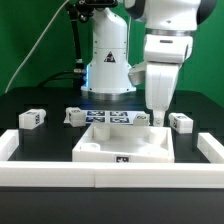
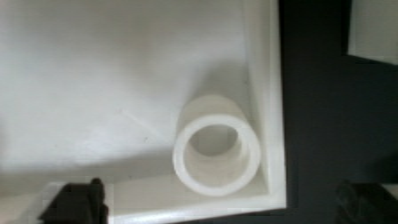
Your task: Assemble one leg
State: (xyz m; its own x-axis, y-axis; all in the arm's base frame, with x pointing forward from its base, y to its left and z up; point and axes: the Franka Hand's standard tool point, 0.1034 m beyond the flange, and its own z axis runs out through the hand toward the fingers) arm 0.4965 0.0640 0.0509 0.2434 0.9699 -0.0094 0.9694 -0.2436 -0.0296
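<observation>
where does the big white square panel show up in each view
Exterior view: the panel lies low in the middle, with the gripper over its corner on the exterior view's right.
Wrist view: the panel fills most of the picture.
Shared landmark: the raised rim at that corner.

White square panel (image 1: 100,152) with raised rims lies flat mid-bench, a small tag on its front edge. Marker board (image 1: 108,117) lies flat just behind the panel, tags up. Bench (image 1: 45,135) is black. Low white front wall (image 1: 110,178) runs along the near bench edge. White left block (image 1: 8,146) and white right block (image 1: 210,150) stand at its ends. Green backdrop (image 1: 30,40) behind. Wrist view: panel's inner face, its raised rim (image 2: 270,90), and a white round socket (image 2: 217,155) just inside the rim corner. Dark bench lies beyond the rim.
</observation>
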